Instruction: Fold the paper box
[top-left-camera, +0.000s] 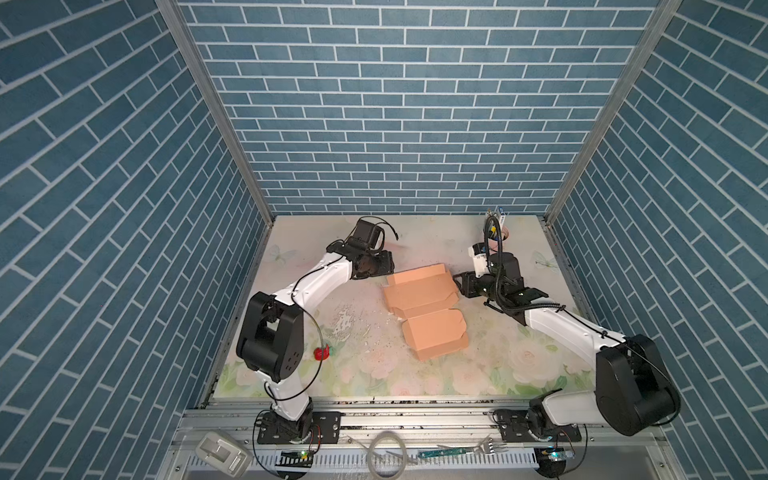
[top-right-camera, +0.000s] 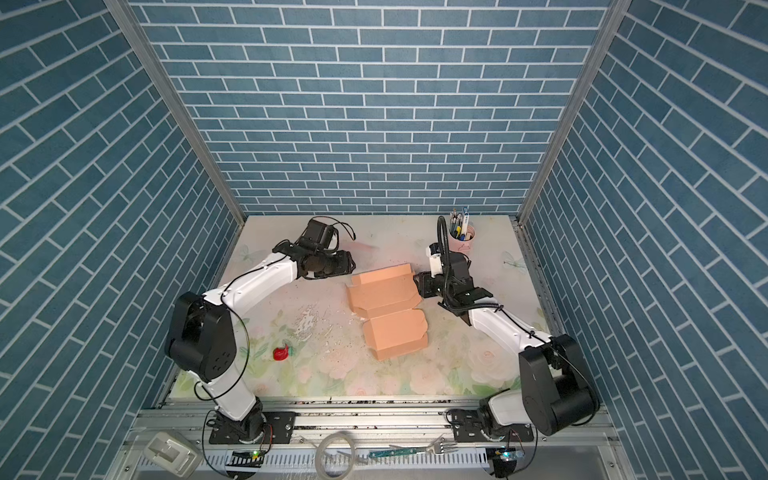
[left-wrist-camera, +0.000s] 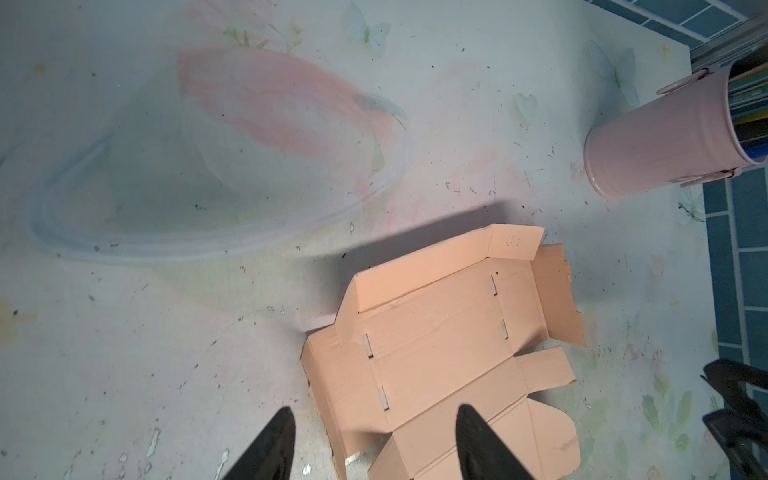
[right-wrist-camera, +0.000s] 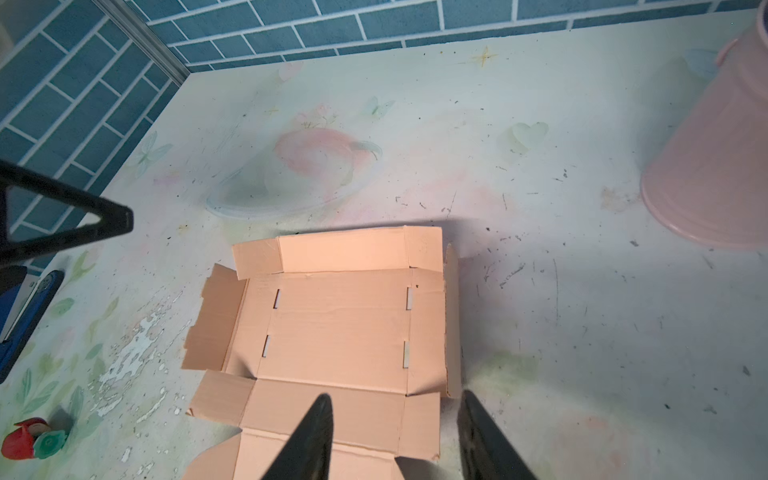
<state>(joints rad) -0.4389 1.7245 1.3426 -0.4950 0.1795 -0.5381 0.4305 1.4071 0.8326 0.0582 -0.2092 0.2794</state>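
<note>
Floral tabletop (top-left-camera: 353, 374) under half-folded paper box (top-left-camera: 419, 295), flap marks (left-wrist-camera: 513, 241) illegible

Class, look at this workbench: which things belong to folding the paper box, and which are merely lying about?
Belong to the job:
paper box
left hand
right hand

Merely lying about:
pink cup of pens
small red item
fork
coil of clear tubing
white plastic piece

No readable text; faint marks (left-wrist-camera: 513, 241) on the paper box (left-wrist-camera: 440, 345) are illegible.
</note>
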